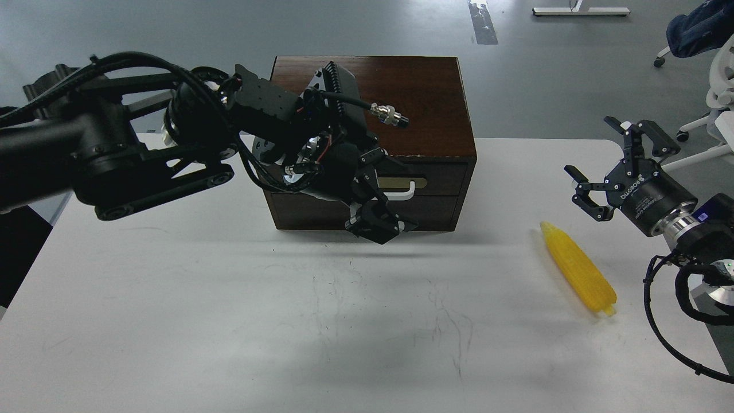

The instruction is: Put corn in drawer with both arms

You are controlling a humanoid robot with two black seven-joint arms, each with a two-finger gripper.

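Observation:
The yellow corn lies on the white table at the right, tip pointing up-left. The dark wooden box stands at the table's back middle; its drawer is shut, and only the right end of the white handle shows. My left gripper is right in front of the drawer front, over the handle's left part, with fingers spread above and below handle level. My right gripper is open and empty, above and a little right of the corn's tip.
My left arm stretches across the table's left side and hides the box's left part. Office chairs stand off the table's back right corner. The table's right edge runs near my right arm.

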